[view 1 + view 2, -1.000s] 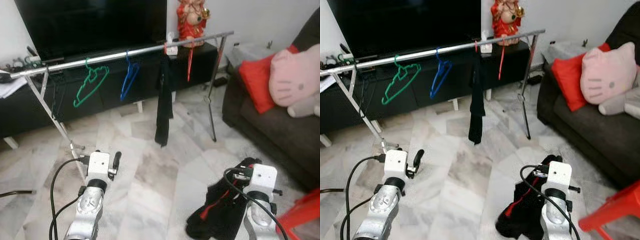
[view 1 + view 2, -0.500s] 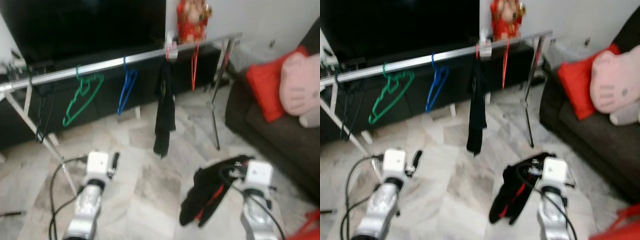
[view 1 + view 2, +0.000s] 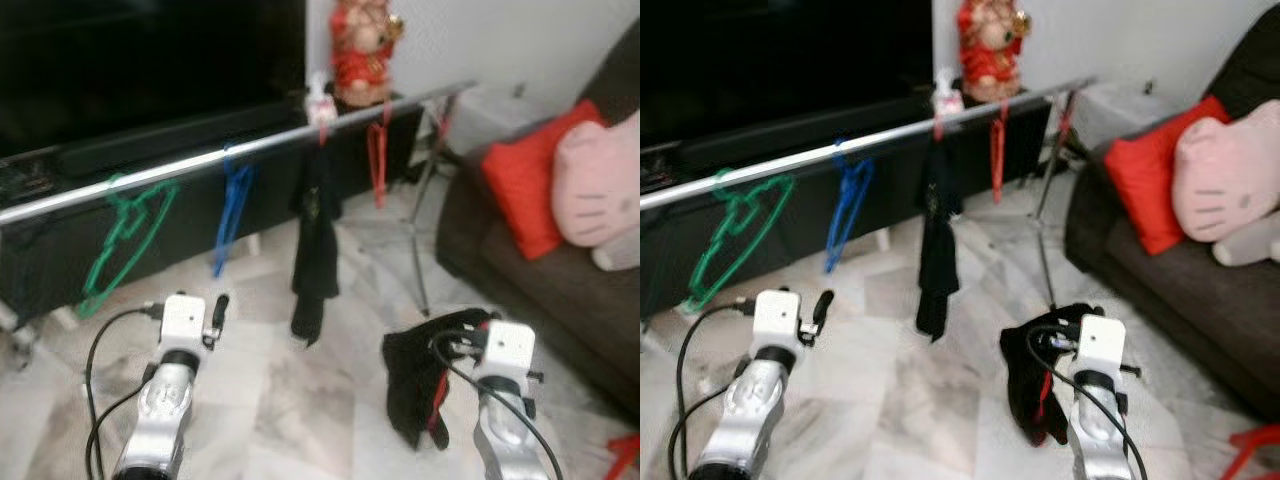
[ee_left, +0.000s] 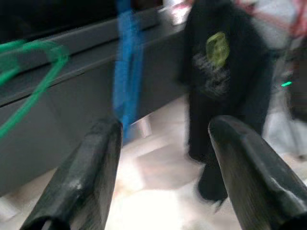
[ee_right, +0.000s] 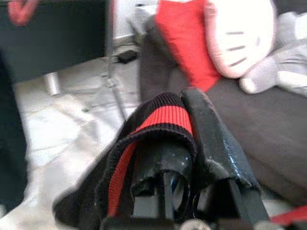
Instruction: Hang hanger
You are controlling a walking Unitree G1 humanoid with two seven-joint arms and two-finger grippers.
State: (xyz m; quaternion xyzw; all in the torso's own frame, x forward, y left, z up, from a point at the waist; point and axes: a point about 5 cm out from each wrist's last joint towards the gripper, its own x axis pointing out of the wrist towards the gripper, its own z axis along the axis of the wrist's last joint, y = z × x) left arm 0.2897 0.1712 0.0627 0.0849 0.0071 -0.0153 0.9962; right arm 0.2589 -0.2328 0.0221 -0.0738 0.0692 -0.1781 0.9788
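A silver clothes rail (image 3: 200,160) runs across in front of me. On it hang a green hanger (image 3: 120,245), a blue hanger (image 3: 232,215), a black shirt (image 3: 315,240) and a red hanger (image 3: 378,160). My right gripper (image 5: 177,143) is shut on a black garment with red trim (image 3: 415,385), which dangles from it low on the right, short of the rail. Whether a hanger is inside the garment cannot be made out. My left gripper (image 3: 218,308) is open and holds nothing; in its wrist view it faces the blue hanger (image 4: 127,62) and the black shirt (image 4: 223,81).
A dark sofa (image 3: 560,290) with a red cushion (image 3: 525,175) and a pink plush (image 3: 600,180) stands on the right. Behind the rail are a black TV console (image 3: 150,200) and a red figurine (image 3: 358,50). The rail's right leg (image 3: 420,240) stands on the marble floor. A red stool edge (image 3: 622,450) shows at the bottom right.
The whole view has shifted and the rail looks nearer and more slanted. The black garment now hangs straighter from my right gripper than one second ago. The left gripper stays open.
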